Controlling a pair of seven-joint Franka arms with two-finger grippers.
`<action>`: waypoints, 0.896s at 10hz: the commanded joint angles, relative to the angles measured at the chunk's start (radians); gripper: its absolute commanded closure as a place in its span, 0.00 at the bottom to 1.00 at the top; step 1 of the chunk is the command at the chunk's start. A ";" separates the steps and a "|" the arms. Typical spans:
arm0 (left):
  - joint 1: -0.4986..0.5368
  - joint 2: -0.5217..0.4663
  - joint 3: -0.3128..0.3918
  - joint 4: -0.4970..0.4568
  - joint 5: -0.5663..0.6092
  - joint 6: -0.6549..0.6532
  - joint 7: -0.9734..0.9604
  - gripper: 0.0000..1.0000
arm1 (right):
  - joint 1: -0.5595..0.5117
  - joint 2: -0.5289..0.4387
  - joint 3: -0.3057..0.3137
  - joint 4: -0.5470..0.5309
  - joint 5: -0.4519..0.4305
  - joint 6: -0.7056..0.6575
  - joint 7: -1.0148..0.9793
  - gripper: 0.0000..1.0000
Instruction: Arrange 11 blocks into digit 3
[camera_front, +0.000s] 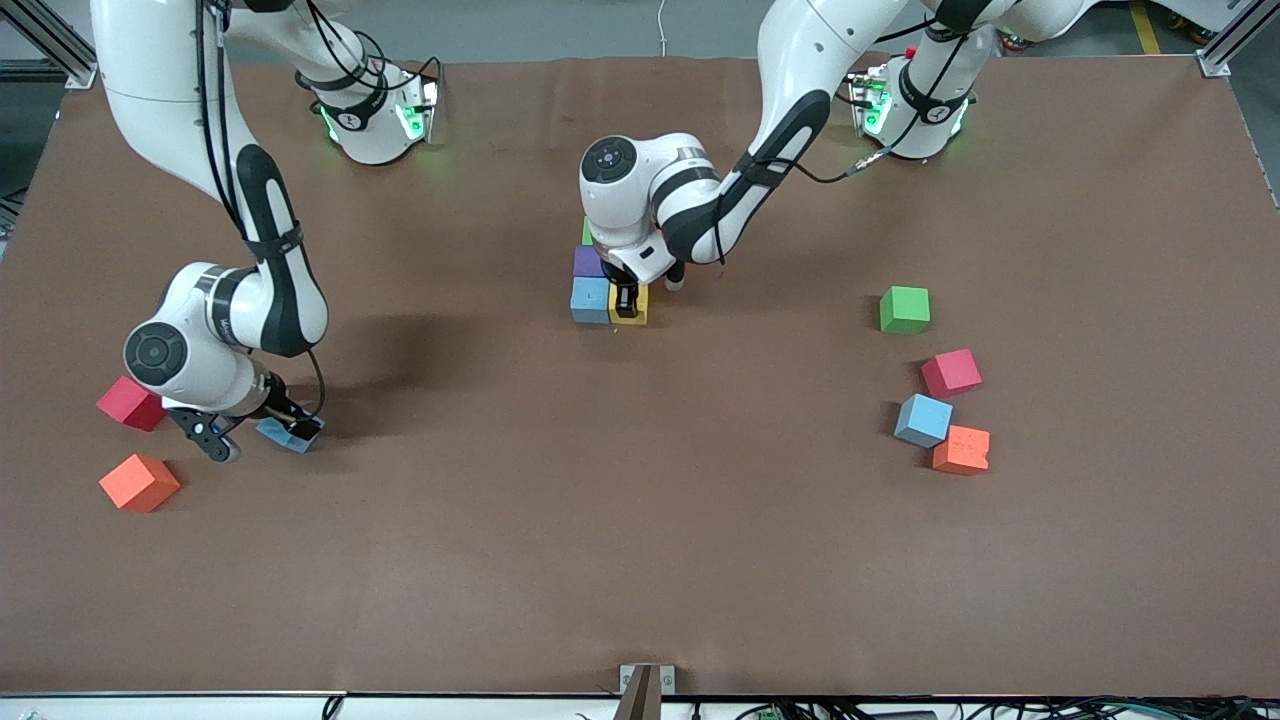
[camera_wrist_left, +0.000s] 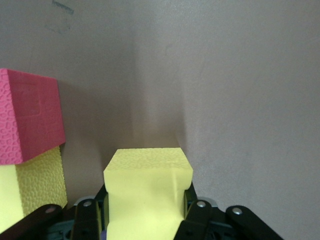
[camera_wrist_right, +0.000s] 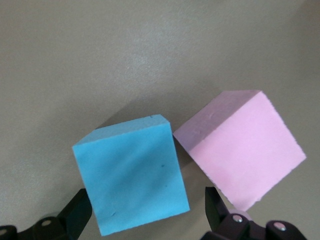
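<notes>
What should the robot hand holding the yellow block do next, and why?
Probably open and lift away. The left gripper is shut on the yellow block, which seems to sit down on the table beside the light blue block in the growing figure, so it looks placed. Meanwhile the right gripper is open around another light blue block.
</notes>
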 joint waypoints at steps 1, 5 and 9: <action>-0.017 0.016 0.005 0.000 0.047 0.014 -0.078 0.55 | -0.055 0.004 0.050 0.017 0.023 0.015 -0.019 0.11; -0.005 -0.027 0.000 -0.003 0.047 -0.031 -0.085 0.00 | -0.066 0.013 0.050 0.045 0.023 0.015 -0.068 0.32; 0.098 -0.169 -0.005 -0.006 0.042 -0.133 -0.001 0.00 | -0.052 0.018 0.050 0.060 0.022 0.002 -0.077 0.76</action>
